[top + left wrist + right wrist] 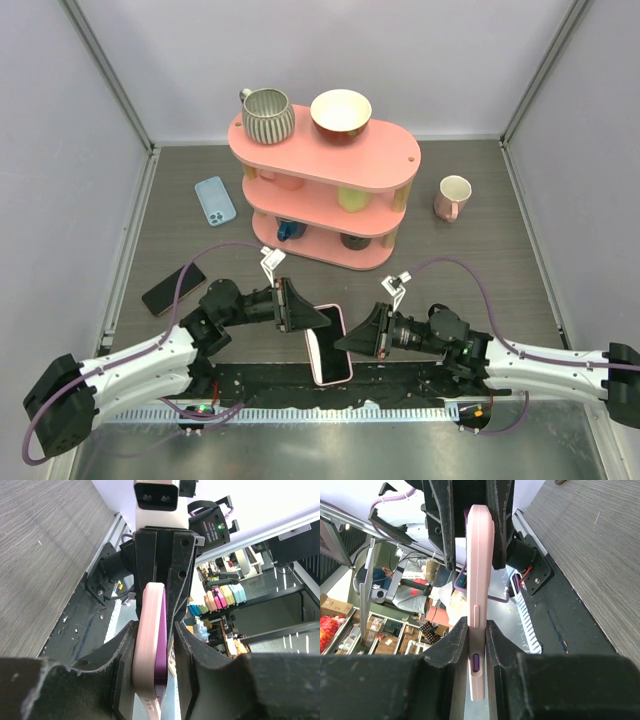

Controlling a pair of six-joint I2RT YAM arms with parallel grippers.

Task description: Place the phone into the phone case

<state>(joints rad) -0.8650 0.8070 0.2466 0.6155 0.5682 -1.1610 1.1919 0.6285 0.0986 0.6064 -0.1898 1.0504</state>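
A pink phone case (328, 345) is held at a slant above the table's near edge, between the two arms. In the left wrist view the purple phone (163, 666) lies against the inner face of the case (150, 640). My left gripper (155, 632) straddles the case's left side. One pad touches the pink back, and a gap shows between the other pad and the phone. My right gripper (477, 630) is shut on the case (479, 555), with both pads pressed flat on its faces. From above, my left gripper (310, 316) and right gripper (362, 335) face each other.
A pink three-tier shelf (395, 160) stands at the back with a ribbed grey mug (268, 115) and a bowl (341, 112) on top. A pink mug (453, 197) sits to its right. A light blue case (215, 200) and a black phone (173, 289) lie on the left.
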